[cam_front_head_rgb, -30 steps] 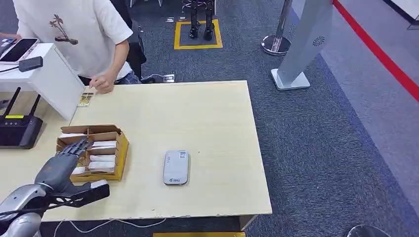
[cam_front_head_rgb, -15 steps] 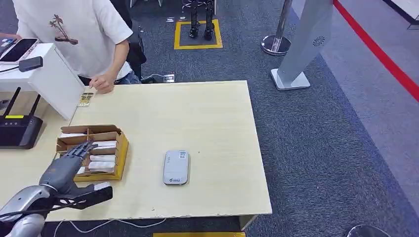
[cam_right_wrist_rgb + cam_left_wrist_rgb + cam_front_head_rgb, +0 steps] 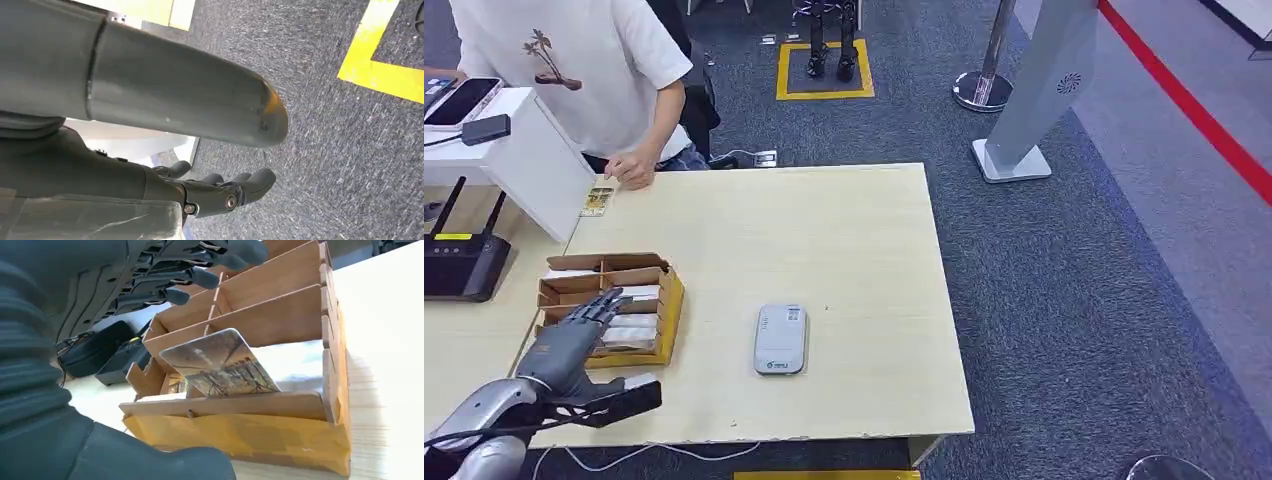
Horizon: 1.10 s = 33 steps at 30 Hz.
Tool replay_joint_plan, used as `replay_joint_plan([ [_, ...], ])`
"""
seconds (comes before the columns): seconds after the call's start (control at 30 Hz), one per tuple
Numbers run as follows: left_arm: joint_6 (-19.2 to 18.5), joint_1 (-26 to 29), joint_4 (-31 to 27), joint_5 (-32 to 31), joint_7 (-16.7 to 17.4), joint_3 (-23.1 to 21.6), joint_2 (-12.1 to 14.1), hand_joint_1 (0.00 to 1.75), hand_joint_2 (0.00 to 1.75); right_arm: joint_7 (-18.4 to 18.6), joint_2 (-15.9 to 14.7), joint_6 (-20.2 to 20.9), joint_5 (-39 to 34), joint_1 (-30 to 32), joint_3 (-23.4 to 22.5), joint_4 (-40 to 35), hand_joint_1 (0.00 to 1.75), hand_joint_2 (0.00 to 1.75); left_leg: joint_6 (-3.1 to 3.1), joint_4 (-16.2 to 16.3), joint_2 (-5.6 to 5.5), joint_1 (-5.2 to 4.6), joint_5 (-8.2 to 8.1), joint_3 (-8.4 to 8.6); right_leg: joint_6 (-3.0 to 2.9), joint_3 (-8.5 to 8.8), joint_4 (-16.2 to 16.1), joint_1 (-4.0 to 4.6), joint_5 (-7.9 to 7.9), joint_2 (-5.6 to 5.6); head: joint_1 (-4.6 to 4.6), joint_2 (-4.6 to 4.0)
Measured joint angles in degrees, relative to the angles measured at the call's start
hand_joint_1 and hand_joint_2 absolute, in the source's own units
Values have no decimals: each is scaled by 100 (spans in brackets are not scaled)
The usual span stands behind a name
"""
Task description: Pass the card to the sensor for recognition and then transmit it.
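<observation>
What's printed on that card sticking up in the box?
A brownish, sepia-toned scene on the card; clearest in the left wrist view.

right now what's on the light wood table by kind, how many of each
brown and yellow wooden card box with compartments: 1
grey rounded card sensor: 1
small picture card by the person's hand: 1
left robot hand over the box, empty: 1
total: 4
</observation>
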Motion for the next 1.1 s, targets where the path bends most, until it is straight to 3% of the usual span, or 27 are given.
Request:
replay_joint_plan([
  [0.13,15,0,2,0,11,-22,0,0,175,2,0,0,0,0,2,0,0,0,0,0,0,0,0,0,0,0,0,0,0,0,0,0],
  [0.17,20,0,4,-2,15,-24,0,33,175,4,0,0,0,0,2,0,0,0,0,0,0,0,0,0,0,0,0,0,0,0,2,0],
  [0.2,24,0,7,-2,15,-24,2,155,175,4,0,0,0,0,2,0,0,0,0,0,0,0,0,0,0,0,0,0,0,0,2,-2],
  [0.23,28,0,13,-2,17,-26,2,175,175,4,0,0,0,0,2,0,0,0,0,0,0,0,0,0,0,0,0,0,0,0,2,-2],
  [1.1,-20,-101,24,65,94,-24,177,175,175,22,0,-9,0,2,2,0,0,0,0,0,1,0,0,0,0,0,0,0,0,0,2,-2],
])
